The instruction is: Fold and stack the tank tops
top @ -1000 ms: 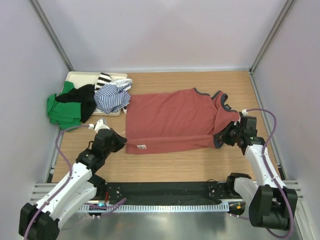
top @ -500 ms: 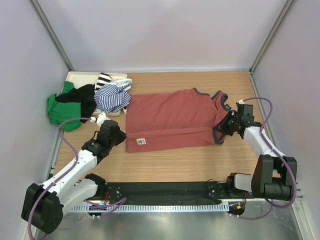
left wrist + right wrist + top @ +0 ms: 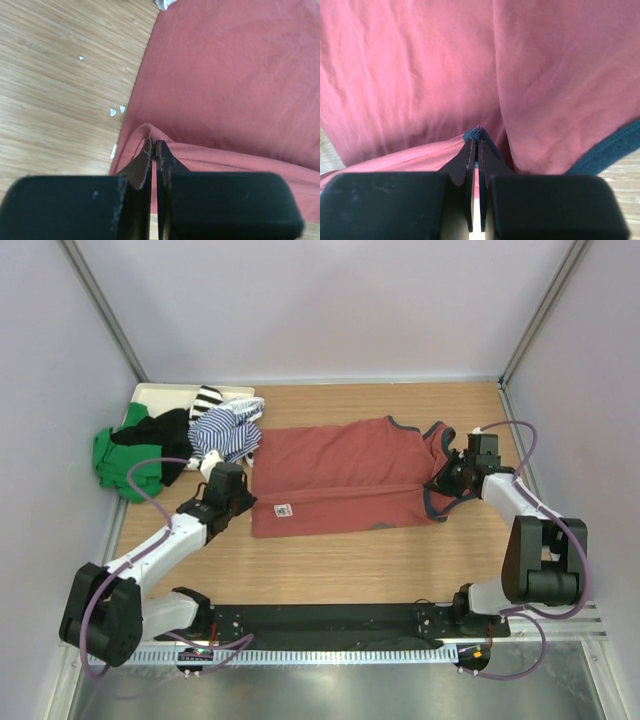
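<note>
The left hand (image 3: 153,142) and right hand (image 3: 479,131) each pinch a folded edge of the red tank top (image 3: 340,475) (its small white label (image 3: 283,508) is unreadable).

Overhead, wrist close-ups, seemingly same top (image 3: 340,475)

The wooden table (image 3: 340,570) carries a red tank top (image 3: 340,475) spread flat across its middle, neck and dark-trimmed armholes toward the right edge. The top's near hem is doubled over onto itself in a narrow band, with a small white label (image 3: 283,509) showing near the left end. A pale tray (image 3: 160,392) sits in the far left corner. A green garment (image 3: 115,455), a black garment (image 3: 160,435) and a blue-and-white striped top (image 3: 225,432) are heaped over the tray and spill onto the wood. A few white specks (image 3: 116,111) lie just beside the red top's left edge.
</note>
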